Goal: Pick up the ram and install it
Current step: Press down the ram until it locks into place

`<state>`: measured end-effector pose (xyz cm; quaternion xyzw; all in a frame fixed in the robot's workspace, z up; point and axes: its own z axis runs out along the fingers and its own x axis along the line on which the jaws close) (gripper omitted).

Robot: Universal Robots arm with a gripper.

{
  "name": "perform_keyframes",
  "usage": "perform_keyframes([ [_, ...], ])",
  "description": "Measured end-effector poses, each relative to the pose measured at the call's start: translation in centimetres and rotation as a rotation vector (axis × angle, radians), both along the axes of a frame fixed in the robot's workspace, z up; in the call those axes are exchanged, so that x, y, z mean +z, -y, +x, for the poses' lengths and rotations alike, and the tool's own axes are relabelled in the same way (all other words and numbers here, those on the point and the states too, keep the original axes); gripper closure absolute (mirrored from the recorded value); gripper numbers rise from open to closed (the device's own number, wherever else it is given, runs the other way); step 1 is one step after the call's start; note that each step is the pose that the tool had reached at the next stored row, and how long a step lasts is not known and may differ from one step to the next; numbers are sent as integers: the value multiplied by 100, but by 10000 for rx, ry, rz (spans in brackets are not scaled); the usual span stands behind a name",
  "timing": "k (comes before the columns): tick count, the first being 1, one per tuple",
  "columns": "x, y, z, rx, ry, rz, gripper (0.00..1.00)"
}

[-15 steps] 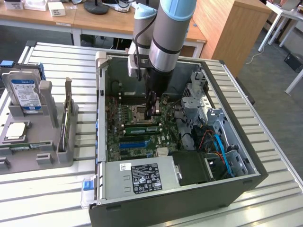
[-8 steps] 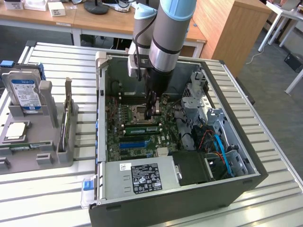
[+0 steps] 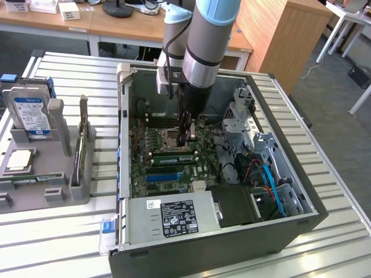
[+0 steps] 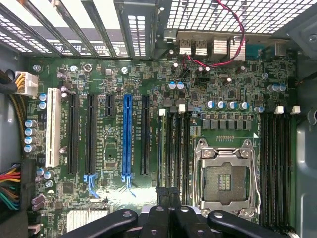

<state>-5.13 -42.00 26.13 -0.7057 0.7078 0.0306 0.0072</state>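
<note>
The ram (image 3: 174, 158) lies as a long green stick in the memory slots beside the processor socket (image 3: 169, 138) on the motherboard (image 3: 168, 174), seen edge-on in the wrist view as a thin pale-green strip (image 4: 162, 148) running down one slot with a white latch at its far end; whether it is fully seated I cannot tell. Directly over its near end sits the gripper (image 3: 186, 138), its jaws drawn fully together with the fingertips (image 4: 168, 194) pressed side by side and well above the stick's top edge; it grips nothing, so it reads as hovering empty, not carrying. Around this lie the empty socket with its metal frame (image 4: 228, 176), a second bank of black slots (image 4: 275, 168) on the socket's other side, and the blue expansion slot (image 4: 126, 136) further off. All of it sits inside the open computer case (image 3: 301, 214), which rests on a slatted table (image 3: 58, 243); a grey fixture (image 3: 52, 168) holding a hard drive (image 3: 29, 113) stands at the exterior view's left. The risks, as I judge them: pressure at one end only could seat the stick crooked, leaving a latch unclosed; a fingertip slightly off the edge could slip onto the neighbouring slot or socket frame; excess force on a misaligned stick could flex the board
</note>
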Motion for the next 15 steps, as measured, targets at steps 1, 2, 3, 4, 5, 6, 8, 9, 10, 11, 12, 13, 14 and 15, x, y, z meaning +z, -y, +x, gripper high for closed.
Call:
perform_keyframes([
  [1, 0, 0, 0, -12, -1, 0, 89],
  [2, 0, 0, 0, -58, 0, 0, 89],
  [3, -1, -1, 1, -160, 1, 1, 89],
  [4, -1, -1, 0, -301, 1, 1, 89],
  [5, 0, 0, 0, -465, 0, 0, 89],
  [6, 0, 0, 0, -638, 0, 0, 89],
  [8, -1, 0, 0, -989, 0, 0, 89],
  [9, -1, 0, 0, -1180, 0, 0, 89],
  [10, -1, 0, 0, -1355, -1, -1, 89],
  [11, -1, 0, 0, -1529, 0, 0, 89],
  [12, -1, 0, 0, -1698, 0, 1, 89],
  [13, -1, 0, 0, -1878, 0, 0, 89],
  [14, -1, 0, 0, -2055, -1, 0, 89],
  [15, -1, 0, 0, -2231, 0, 0, 89],
])
